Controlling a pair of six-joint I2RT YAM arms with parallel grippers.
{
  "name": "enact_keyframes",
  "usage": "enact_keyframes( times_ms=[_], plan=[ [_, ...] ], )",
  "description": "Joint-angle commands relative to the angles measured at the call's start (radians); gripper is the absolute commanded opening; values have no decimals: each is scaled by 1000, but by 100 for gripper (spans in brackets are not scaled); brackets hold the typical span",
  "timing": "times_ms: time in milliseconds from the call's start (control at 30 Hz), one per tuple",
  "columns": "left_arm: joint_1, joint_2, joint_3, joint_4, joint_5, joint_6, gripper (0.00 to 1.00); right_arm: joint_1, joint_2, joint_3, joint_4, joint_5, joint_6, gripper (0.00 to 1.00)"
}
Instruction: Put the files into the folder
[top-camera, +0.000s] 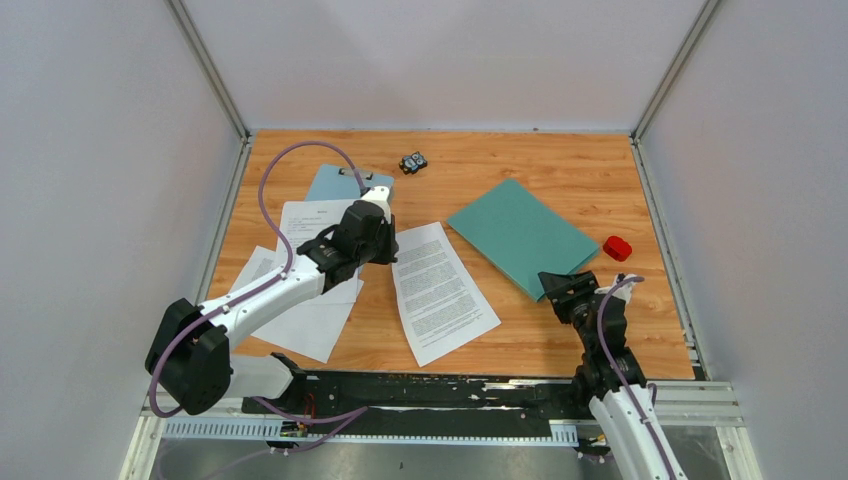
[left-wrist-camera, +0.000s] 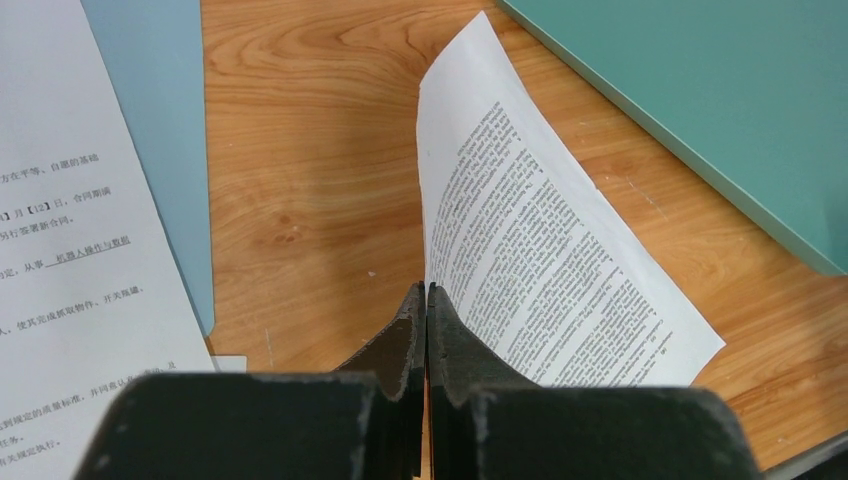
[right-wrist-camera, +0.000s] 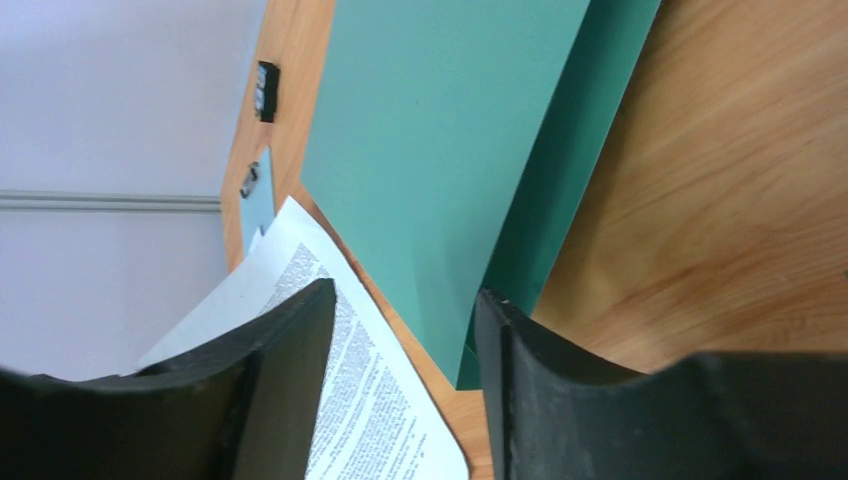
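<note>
Folder (top-camera: 520, 236): teal, lying flat at 3 o'clock of the middle of the table (top-camera: 560, 185), set cornerwise.
Files (top-camera: 443, 292): one printed sheet at 8 o'clock of the folder, apart from it; more sheets (top-camera: 300, 320) overlap at its 9 o'clock, one lying over the clipboard (top-camera: 335, 182).
Right gripper (right-wrist-camera: 405, 297): at the folder's 5 o'clock corner, fingers apart, the corner in the gap.
Right wrist view only: a darker teal band runs along one folder edge.
Left gripper (left-wrist-camera: 427, 297): fingers pressed together, tips at the single sheet's left edge; whether paper is pinched cannot be told.
Top view: the wrist hides those tips.
Red object (top-camera: 617, 248): just beside the folder, at 3 o'clock.
Black object (top-camera: 413, 162): at the folder's 10 o'clock, well apart.
</note>
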Motion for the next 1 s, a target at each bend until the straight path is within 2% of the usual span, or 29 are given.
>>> enact_keyframes(
  times_ms=[0, 167, 267, 433, 667, 967],
  plan=[
    [-4, -20, -13, 39, 30, -20, 0, -2, 87, -49, 130, -9, -20, 46],
    [-4, -24, -25, 55, 51, -42, 0, -2, 230, -53, 296, -15, -45, 31],
    [-4, -25, -27, 57, 55, -45, 0, 0, 304, -44, 351, -13, -65, 27],
    [-4, -18, -20, 48, 44, -46, 0, -2, 371, -36, 351, -8, -16, 39],
    [-5, 0, -11, 53, 46, -49, 0, -2, 441, -1, 354, 44, 11, 40],
    [-4, 20, 16, 49, 46, -49, 0, -2, 570, 12, 512, -18, 11, 41]
  ],
)
